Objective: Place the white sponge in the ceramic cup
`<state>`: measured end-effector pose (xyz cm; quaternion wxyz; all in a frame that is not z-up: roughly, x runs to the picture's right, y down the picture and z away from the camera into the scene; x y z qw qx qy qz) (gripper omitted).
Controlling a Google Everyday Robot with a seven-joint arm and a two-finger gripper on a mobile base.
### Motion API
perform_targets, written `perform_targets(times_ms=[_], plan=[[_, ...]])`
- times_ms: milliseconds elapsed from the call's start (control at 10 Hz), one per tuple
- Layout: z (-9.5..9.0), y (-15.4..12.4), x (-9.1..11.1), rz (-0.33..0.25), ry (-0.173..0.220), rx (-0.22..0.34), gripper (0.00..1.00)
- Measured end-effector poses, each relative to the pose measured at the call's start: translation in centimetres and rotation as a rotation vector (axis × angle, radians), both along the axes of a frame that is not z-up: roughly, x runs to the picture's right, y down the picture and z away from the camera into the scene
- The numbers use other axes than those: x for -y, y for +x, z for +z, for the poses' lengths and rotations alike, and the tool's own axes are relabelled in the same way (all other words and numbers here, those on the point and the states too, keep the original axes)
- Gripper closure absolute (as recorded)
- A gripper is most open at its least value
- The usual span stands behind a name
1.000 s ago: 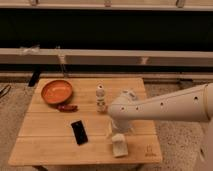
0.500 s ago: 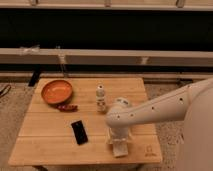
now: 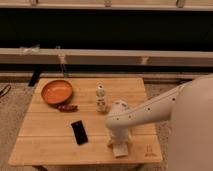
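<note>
Risk concentrates at the front edge of the light wooden slatted table (image 3: pixel 50 150). The small flat off-white rectangular sponge (image 3: pixel 120 150) lies there, right of centre and close to that edge. A downward push or a sideways nudge could slide it off the table. A grip taken off-centre could let the soft block pivot or drop during the lift.

Gripper position: the white robot gripper (image 3: pixel 117 142) points down from the bent wrist, directly over the rear part of the sponge. It is either touching the sponge or just above it; contact cannot be confirmed. The gripper is still wide open but closing, not yet clamped on the sponge.

Second hazard, at the target: the small whitish round ceramic cup (image 3: pixel 102 106) stands behind and to the left of the sponge, nearer the table centre. The small white plastic bottle (image 3: pixel 100 92) stands immediately behind the cup. A transfer that swings too far back could topple the bottle. The cup mouth looks narrow against the sponge, so a flat release may leave the sponge bridging the rim or tip the cup.

The flat black rectangular phone (image 3: pixel 79 132) lies left of the sponge, well apart, and appears outside the transfer path.
</note>
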<state>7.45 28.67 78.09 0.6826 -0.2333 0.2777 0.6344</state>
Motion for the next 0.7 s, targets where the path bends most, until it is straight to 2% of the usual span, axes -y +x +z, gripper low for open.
perform_targets(times_ms=[200,500,600,700], plan=[[0.13,-0.09,0.09,0.000,-0.015,-0.005,0.60],[0.04,-0.01,0.13,-0.002,-0.014,-0.006,0.91],[-0.27,0.24,0.46,-0.001,-0.010,-0.002,0.98],[-0.80,0.01,1.01,0.008,-0.002,0.014,1.00]])
